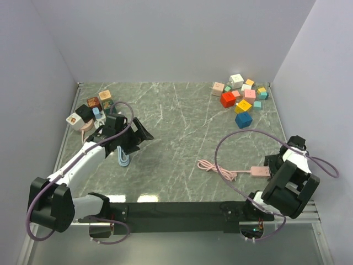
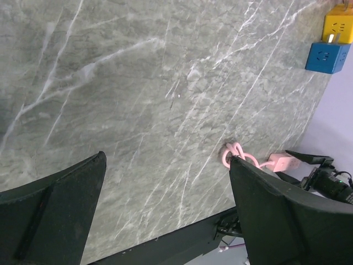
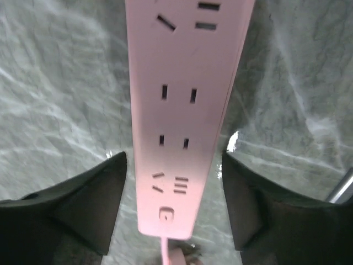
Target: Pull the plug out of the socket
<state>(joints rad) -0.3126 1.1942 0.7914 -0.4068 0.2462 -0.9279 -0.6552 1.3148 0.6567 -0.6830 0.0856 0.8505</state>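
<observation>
A pink power strip (image 3: pixel 185 83) lies flat on the marble table, seen from above in the right wrist view. All its sockets that show are empty and no plug is in view. My right gripper (image 3: pixel 172 160) is open, its fingers on either side of the strip's cable end with a gap on each side. In the top view the strip (image 1: pixel 259 171) lies at the right with its pink cable (image 1: pixel 212 167) coiled to its left, and the right gripper (image 1: pixel 271 164) is over it. My left gripper (image 1: pixel 142 134) is open and empty at the left, also in the left wrist view (image 2: pixel 166 157).
Coloured cube adapters are piled at the back right (image 1: pixel 240 96) and back left (image 1: pixel 91 110). A pale blue cable (image 1: pixel 124 157) lies under the left arm. The left wrist view shows a blue cube (image 2: pixel 326 57) and a yellow cube (image 2: pixel 339 27).
</observation>
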